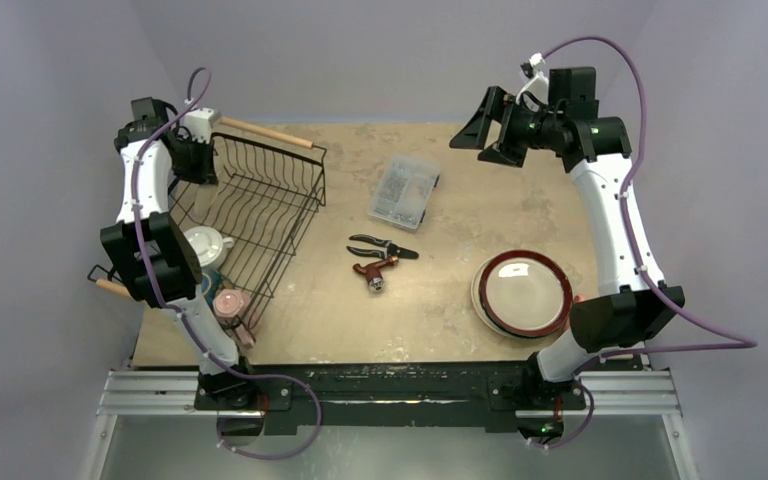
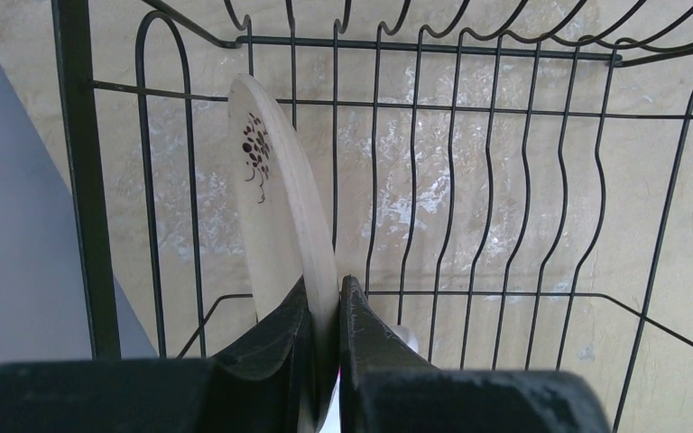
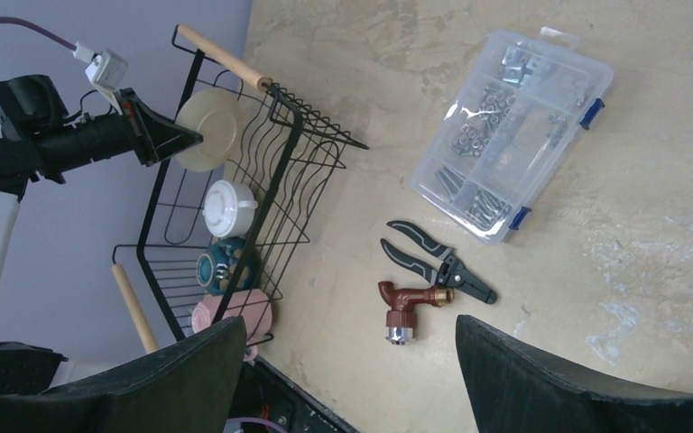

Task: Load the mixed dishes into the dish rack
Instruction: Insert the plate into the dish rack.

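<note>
At the top view's left, the left arm (image 1: 145, 190) hides part of the rack (image 1: 270, 145). The plate's (image 2: 275, 198) lower edge disappears between the left tool's (image 2: 326, 285) fingers (image 2: 271, 338).

No lettering, brand, number or sign can be read in any view. The nearest thing to a mark is a dark brown berry-sprig motif (image 2: 254, 152) painted on the round cream ceramic plate (image 2: 287, 225), a picture rather than writing.
</note>
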Tool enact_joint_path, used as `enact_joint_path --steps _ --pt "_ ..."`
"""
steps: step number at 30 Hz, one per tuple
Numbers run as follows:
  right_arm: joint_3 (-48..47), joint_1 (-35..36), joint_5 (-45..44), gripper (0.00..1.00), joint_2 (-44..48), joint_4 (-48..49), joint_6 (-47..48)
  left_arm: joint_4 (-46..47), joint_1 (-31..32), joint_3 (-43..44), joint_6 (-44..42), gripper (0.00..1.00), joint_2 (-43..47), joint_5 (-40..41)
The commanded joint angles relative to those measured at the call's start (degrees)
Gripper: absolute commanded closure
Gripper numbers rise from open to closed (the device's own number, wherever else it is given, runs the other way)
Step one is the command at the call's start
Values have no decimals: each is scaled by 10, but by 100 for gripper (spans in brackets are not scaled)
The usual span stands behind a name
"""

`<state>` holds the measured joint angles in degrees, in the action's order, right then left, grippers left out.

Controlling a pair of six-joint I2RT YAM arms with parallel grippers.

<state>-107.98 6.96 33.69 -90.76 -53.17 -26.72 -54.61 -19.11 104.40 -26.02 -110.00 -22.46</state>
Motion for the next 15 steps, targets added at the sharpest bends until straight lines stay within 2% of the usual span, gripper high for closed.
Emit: enact_joint_path --steps 1,12,15 --pt "-16 -7 -5 13 0 5 12 14 -3 21 -11 100 -12 4" --pt "-2 -13 -6 13 11 6 10 35 -5 30 1 100 -39 42" --pt "0 -14 -5 13 13 8 9 46 -5 26 12 95 -37 66"
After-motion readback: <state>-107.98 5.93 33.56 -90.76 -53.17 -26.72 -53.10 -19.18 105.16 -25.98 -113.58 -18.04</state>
